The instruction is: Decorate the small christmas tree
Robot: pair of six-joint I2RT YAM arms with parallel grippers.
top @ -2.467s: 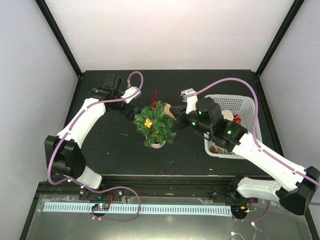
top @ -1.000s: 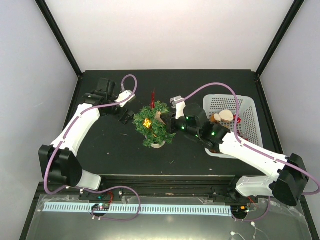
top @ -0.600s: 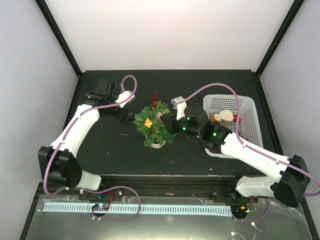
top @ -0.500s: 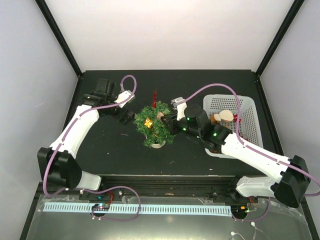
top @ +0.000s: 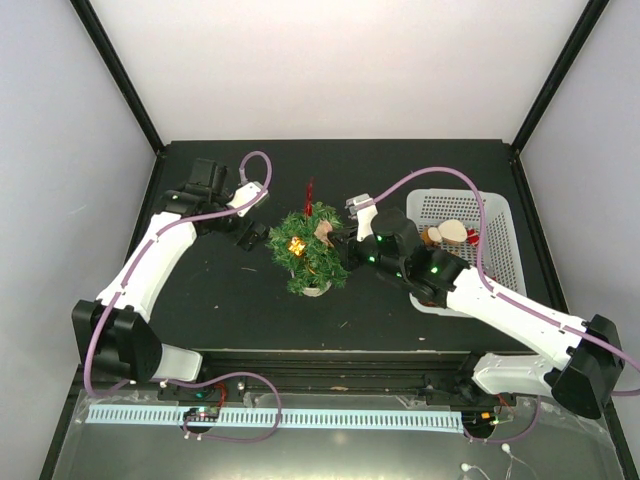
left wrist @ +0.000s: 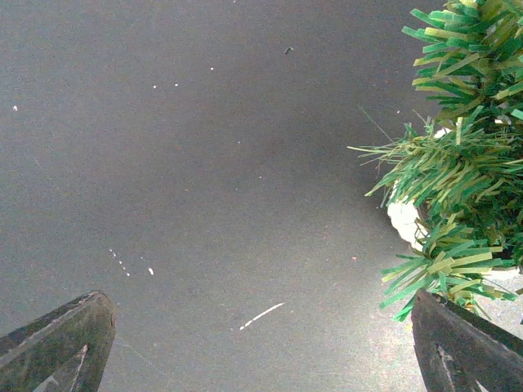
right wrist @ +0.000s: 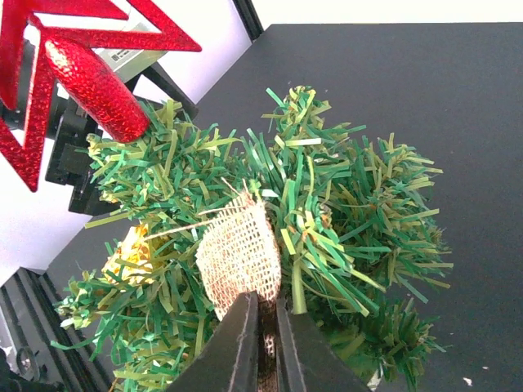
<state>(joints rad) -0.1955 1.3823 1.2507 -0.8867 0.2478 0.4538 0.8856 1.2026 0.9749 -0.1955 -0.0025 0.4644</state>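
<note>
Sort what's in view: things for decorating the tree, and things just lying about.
For the job: small christmas tree, red star, gold ornament, burlap ornament at the right gripper, basket of spare ornaments.
Lying about: pale sliver and specks on the table.

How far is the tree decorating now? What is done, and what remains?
Done: a red star tops the small christmas tree, and a yellow ornament sits in its branches. In hand: the right hand is at the lower edge of a burlap ornament among the needles; a firm grip cannot be confirmed. Left: more pieces wait in the white basket. The left hand is open, empty.
</note>
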